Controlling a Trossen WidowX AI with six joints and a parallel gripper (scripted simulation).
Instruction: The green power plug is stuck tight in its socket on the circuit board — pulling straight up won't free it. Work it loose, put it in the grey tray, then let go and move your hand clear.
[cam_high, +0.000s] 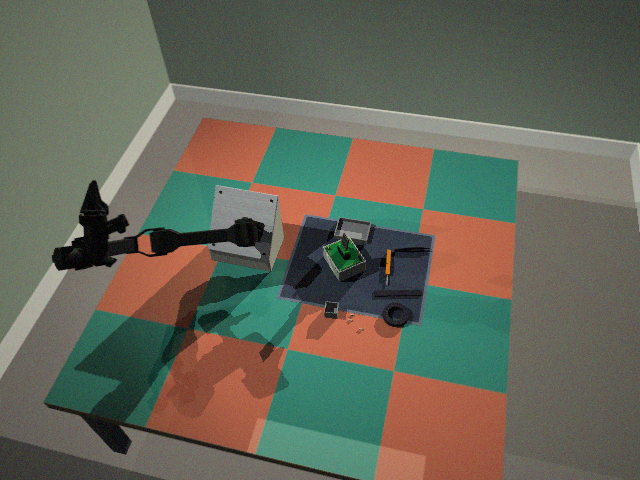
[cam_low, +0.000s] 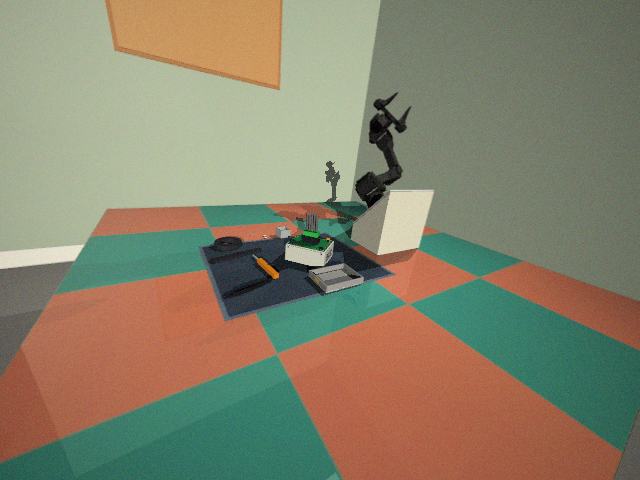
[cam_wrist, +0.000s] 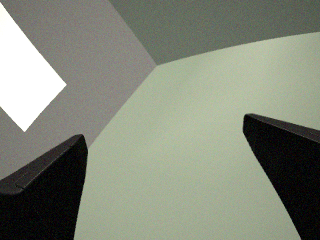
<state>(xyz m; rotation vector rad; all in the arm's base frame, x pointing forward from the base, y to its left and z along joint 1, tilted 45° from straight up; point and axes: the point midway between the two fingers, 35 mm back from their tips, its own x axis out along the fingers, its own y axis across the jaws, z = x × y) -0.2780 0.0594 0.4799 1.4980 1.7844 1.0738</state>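
In the left part of the top view, the dark robot arm (cam_high: 188, 238) (cam_low: 391, 155), rising from a pale wedge-shaped mount (cam_high: 242, 206) (cam_low: 405, 222). High at the right of the exterior view, the gripper (cam_high: 93, 182) (cam_low: 403, 100) (cam_wrist: 167, 132), released, fingers spread wide and nothing between them. Pointed away from the workpiece, with only walls, ceiling and a bright white patch at the upper left beyond the fingers in the wrist view.

Near the centre of both outside views, the green power plug (cam_high: 346, 249) (cam_low: 311, 234), on top of the circuit board (cam_high: 334, 251) (cam_low: 323, 243), at its socket, with dark wires standing up from it. Under the board, a white box-like base (cam_high: 351, 272) (cam_low: 305, 254), resting on a dark blue mat (cam_high: 310, 227) (cam_low: 242, 273). Just beside it, above in the top view and at lower right in the exterior one, the grey tray (cam_high: 354, 224) (cam_low: 342, 280), with no plug inside.

Right of the board in the top view, an orange-handled screwdriver (cam_high: 388, 261) (cam_low: 267, 268), between a thin black tool (cam_high: 410, 250) (cam_low: 248, 287) and a dark flat bar (cam_high: 397, 294) (cam_low: 236, 255). At the mat's lower right corner there, a black ring (cam_high: 386, 315) (cam_low: 227, 248); by the lower edge, a small open box (cam_high: 331, 311) (cam_low: 282, 234) and tiny pale pieces (cam_high: 351, 315) (cam_low: 264, 237).
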